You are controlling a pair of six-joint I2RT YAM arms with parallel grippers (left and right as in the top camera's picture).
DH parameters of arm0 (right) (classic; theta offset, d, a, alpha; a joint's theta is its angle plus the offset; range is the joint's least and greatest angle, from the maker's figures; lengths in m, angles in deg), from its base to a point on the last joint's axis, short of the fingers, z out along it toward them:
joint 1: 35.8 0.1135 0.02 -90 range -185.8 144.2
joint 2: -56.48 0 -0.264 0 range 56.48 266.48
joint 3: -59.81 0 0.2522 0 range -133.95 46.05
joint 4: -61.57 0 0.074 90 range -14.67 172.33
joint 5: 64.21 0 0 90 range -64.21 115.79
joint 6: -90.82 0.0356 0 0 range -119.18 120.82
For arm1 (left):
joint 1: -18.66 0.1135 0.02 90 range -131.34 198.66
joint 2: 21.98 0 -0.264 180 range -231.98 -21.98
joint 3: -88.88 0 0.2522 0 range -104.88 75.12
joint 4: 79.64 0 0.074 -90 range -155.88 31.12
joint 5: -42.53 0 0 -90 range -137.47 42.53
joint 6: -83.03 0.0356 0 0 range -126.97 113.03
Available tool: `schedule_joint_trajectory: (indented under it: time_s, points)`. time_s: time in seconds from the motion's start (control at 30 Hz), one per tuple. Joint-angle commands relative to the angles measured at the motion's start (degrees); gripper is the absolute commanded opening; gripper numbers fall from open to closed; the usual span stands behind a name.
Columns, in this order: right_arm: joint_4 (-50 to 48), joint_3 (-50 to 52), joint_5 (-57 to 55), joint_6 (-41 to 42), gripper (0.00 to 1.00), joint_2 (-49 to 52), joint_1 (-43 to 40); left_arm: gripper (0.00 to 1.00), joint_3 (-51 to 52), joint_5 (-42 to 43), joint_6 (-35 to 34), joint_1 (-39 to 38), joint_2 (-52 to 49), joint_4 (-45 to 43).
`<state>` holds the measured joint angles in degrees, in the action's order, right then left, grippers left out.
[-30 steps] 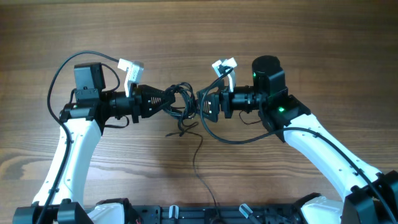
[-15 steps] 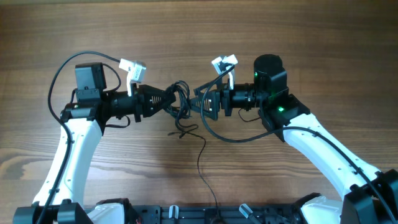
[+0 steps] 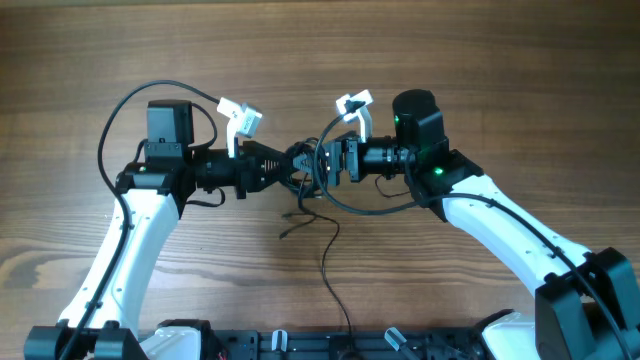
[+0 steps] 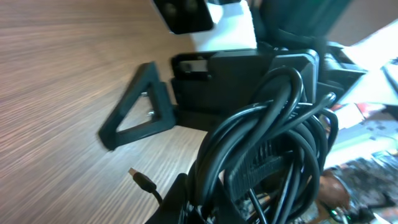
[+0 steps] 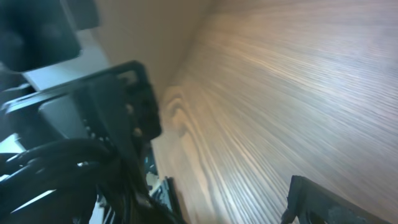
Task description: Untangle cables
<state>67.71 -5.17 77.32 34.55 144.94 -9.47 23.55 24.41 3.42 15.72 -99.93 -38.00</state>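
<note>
We worked over a bare wooden surface, with both arms reaching inward so that they met near its middle. The left arm came in from one side and the right arm from the other, wrists turned level so the two hands faced each other across the knot.

The left hand was closed tight on the cables and held the bundle up off the wood, which we judged served as the anchor for any pulling. Its wrist view showed several black loops bunched right at the fingers.

The right hand stood wide, its jaws spread beside the same bundle and gripping nothing. It looked placed to pick out one strand. The right wrist view showed the loops lying just beside one finger.

A single loose tail trailed from the knot toward the robot's base, lying slack on the wood. A small plug end hung beneath the bundle, free of both hands.
</note>
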Motion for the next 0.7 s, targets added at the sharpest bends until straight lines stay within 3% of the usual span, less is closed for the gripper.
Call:
schedule_joint_trajectory:
  time_s: [0.0,0.27,0.47,0.67]
  points:
    - [6.7,-0.4,-20.8,1.1,1.00,2.8,-0.2,0.04,-0.1,5.2,-0.8,0.7,1.0,-0.2]
    - [9.9,-0.4,-26.1,0.8,1.00,2.8,-0.2,0.04,-0.1,6.6,-1.9,6.4,1.0,-0.2]
    - [13.2,-0.4,-39.5,3.4,1.00,2.8,-0.9,0.04,-0.1,13.5,-1.9,6.5,1.0,-0.2]
    - [14.6,-0.4,-40.0,4.0,1.00,2.8,-5.9,0.04,-0.1,14.7,-1.9,6.5,1.0,-0.2]
